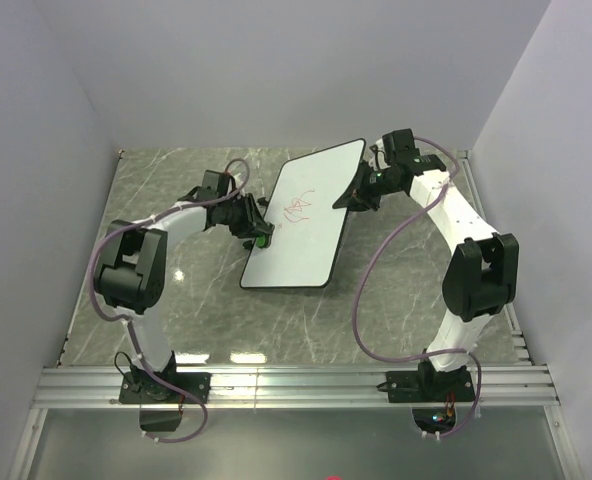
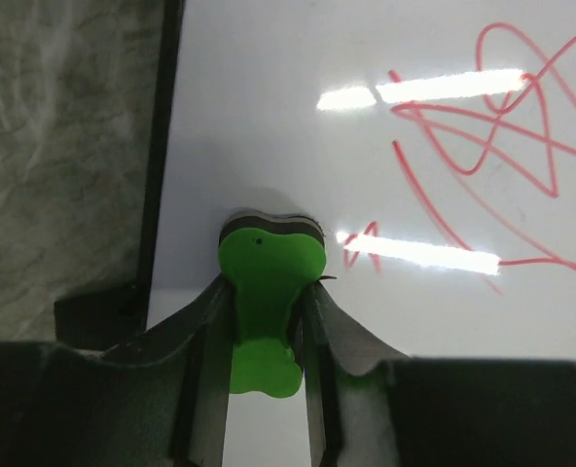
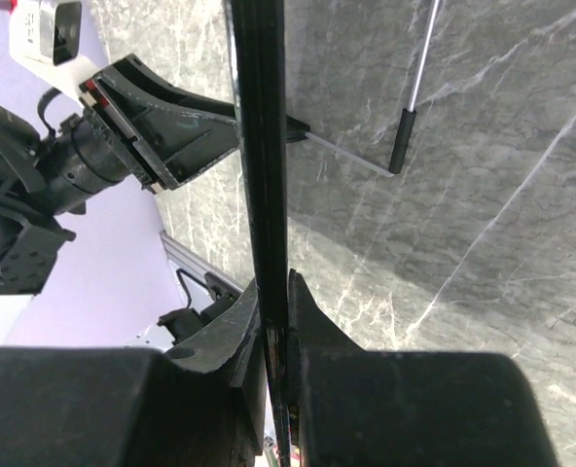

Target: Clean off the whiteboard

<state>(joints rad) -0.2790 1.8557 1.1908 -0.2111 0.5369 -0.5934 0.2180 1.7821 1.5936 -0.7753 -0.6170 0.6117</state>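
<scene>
Whiteboard (image 1: pixel 301 215) sits mid-bench, skewed, its long side running from near the centre up toward the far right corner. Thin black rim all round. Red scribbles (image 2: pixel 492 126) around the middle of its face; the near end is clean white.

My left claw (image 2: pixel 267 302) is over the board's left edge, about halfway along. Fingers are pressed in on a small green eraser (image 2: pixel 269 268), one finger on each flank. The eraser's dark pad end sits against the white surface, just inside the rim. A small red mark lies just beside it on the right; the main tangle is farther off, toward the far right.

My right claw (image 3: pixel 273 292) is at the board's right edge, toward its far corner. The wrist view shows the board edge-on, and the rim runs straight down between my two fingers, which are closed on it, one finger on each face. That edge is raised off the grey marbled bench (image 1: pixel 176 290).

Both arms reach inward from the near edge, elbows out toward the left and right edges.
</scene>
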